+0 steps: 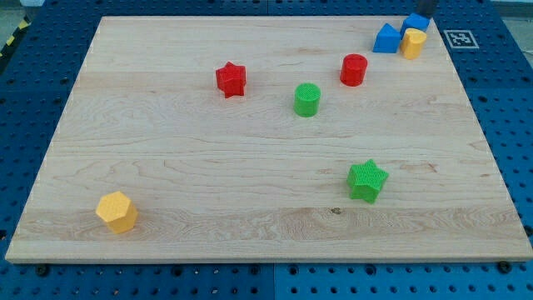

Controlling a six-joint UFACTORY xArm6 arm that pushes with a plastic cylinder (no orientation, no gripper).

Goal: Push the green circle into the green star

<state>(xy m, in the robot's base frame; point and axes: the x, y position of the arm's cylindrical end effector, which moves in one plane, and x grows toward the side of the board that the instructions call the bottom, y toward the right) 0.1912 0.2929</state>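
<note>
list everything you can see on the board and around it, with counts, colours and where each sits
wooden board: 1, light wood, fills most of the view
green circle: 1, green, centre, above middle
green star: 1, green, lower right of centre
red star: 1, red, upper left of centre
red cylinder: 1, red, upper right
blue blocks: 2, blue, top right corner, shapes unclear
yellow block: 1, yellow, top right, beside the blue ones
yellow hexagon: 1, yellow, bottom left
marker tag: 1, black and white, off the board, top right
my tip: 1, dark, top edge, just above the blue blocks
</note>
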